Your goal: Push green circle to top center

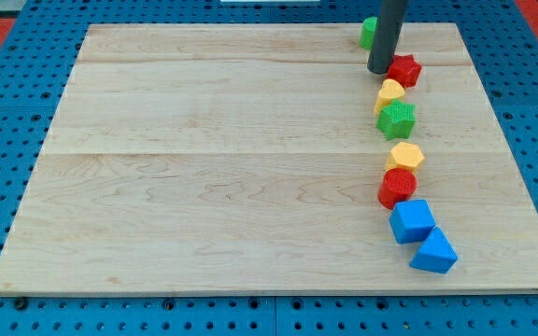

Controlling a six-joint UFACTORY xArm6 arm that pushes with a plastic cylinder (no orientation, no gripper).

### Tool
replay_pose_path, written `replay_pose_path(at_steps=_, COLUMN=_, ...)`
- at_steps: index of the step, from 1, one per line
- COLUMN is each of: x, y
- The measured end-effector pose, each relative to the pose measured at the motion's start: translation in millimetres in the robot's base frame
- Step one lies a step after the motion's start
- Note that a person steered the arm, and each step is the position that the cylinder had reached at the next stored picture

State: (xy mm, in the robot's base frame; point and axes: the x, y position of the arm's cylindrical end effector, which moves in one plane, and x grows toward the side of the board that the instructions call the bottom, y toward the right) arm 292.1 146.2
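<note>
My tip (pixel 379 71) is the bottom end of a straight dark rod that comes down from the view's top, and it rests on a pale wooden board (pixel 204 168). The rod has no jaws, so it holds nothing; it is just one plain stick. The green circle (pixel 369 33) sits near the view's top edge of the board, right of the middle, and the rod hides part of it, so only its left part shows. My tip is just below that green block and a little to its right, and I cannot tell if they touch. Right beside my tip, on the view's right, is a red star (pixel 404 70), very close or touching. Below the star is a yellow block (pixel 389 92) with a rounded top, and a green star (pixel 398 119) is pressed up against it from below. Further down comes a yellow hexagon (pixel 405 156), then a red circle (pixel 397 188) touching it. Under that is a blue cube (pixel 411 221), and a blue triangle (pixel 434 252) leans against its lower right side. All these blocks make a wobbly line down the view's right side of the board. The board lies on a blue table (pixel 7 187) full of little holes.
</note>
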Motion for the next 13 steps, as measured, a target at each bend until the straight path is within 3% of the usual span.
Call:
replay_pose_path(at_steps=6, x=-13.2, y=-30.2)
replay_pose_path(at_steps=8, x=-14.3, y=32.9)
replay_pose_path(at_steps=9, x=-46.8, y=46.1)
replay_pose_path(at_steps=10, x=-73.3, y=28.4)
replay_pose_path(at_steps=11, x=-73.1, y=-77.0)
replay_pose_path(at_steps=12, x=-72.1, y=-95.3)
replay_pose_path(at_steps=13, x=-86.5, y=-7.5)
